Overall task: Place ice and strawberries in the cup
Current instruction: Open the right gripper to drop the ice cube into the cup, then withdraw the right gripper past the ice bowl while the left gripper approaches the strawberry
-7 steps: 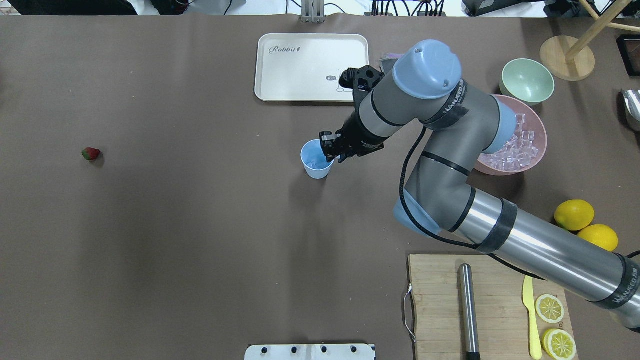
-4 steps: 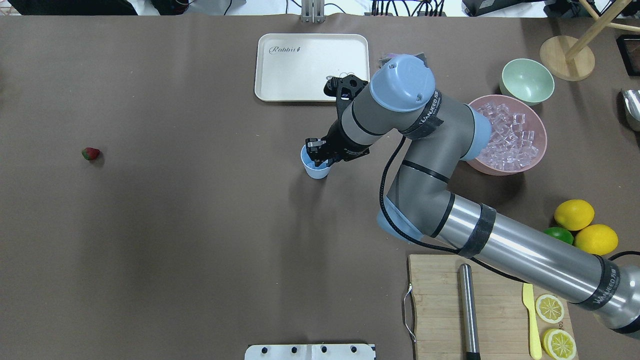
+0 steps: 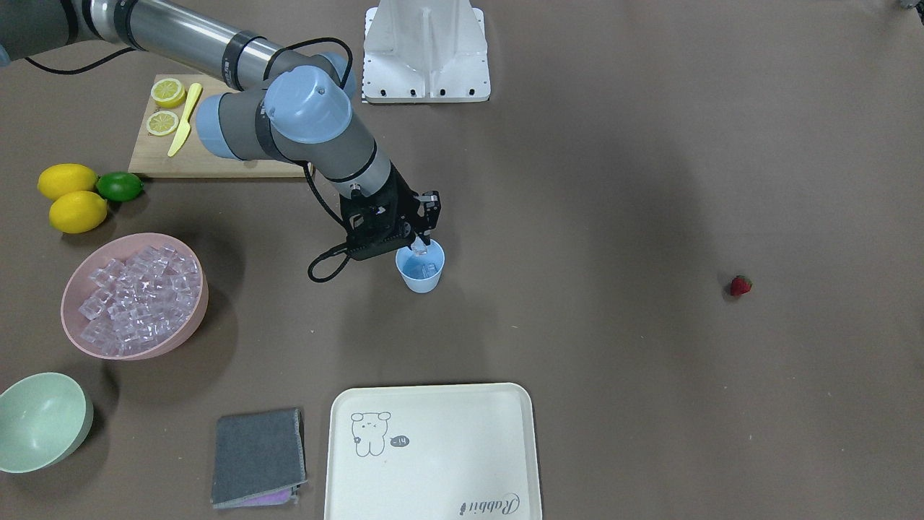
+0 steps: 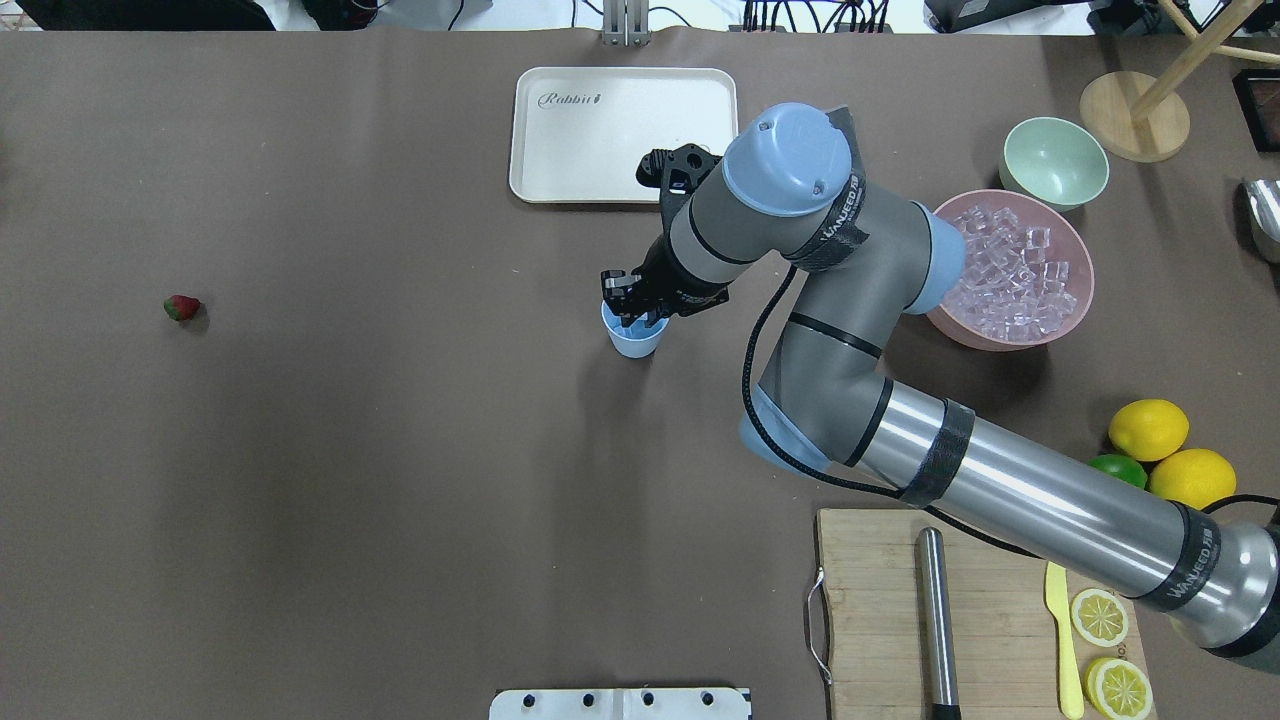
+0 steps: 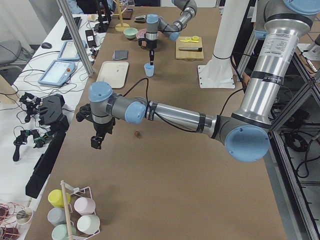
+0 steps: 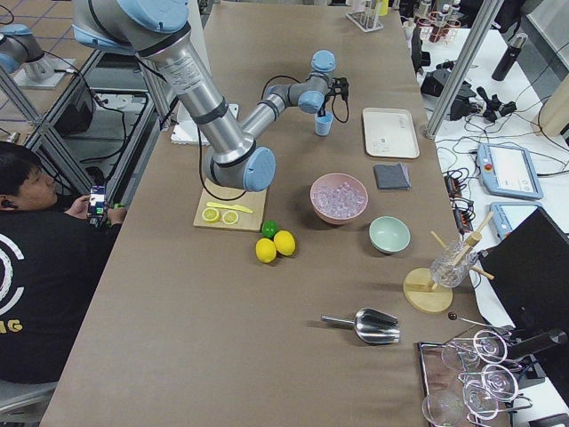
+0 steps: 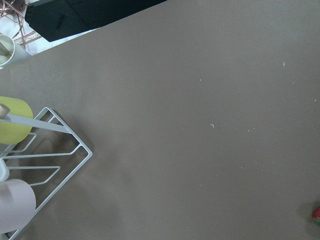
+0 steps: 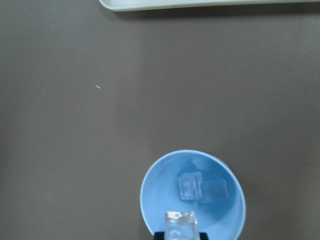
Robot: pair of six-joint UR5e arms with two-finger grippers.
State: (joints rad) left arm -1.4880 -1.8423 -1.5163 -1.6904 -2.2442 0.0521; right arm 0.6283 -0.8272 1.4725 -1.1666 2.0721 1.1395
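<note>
The right hand (image 3: 424,240) hangs just above the cup (image 3: 421,280), its fingers closed in on one ice cube (image 8: 181,224) held over the cup's mouth. Two more cubes (image 8: 190,186) lie on the cup's bottom. The strawberry (image 4: 181,307) lies on the desk (image 4: 400,480), well apart from the cup on the robot's left. The left hand (image 5: 96,141) hovers beyond the strawberry from the cup; its fingers are spread wide.

"Rabbit" is printed in script on the cream tray (image 3: 440,469), at the corner diagonally opposite its bear drawing (image 3: 369,435).
</note>
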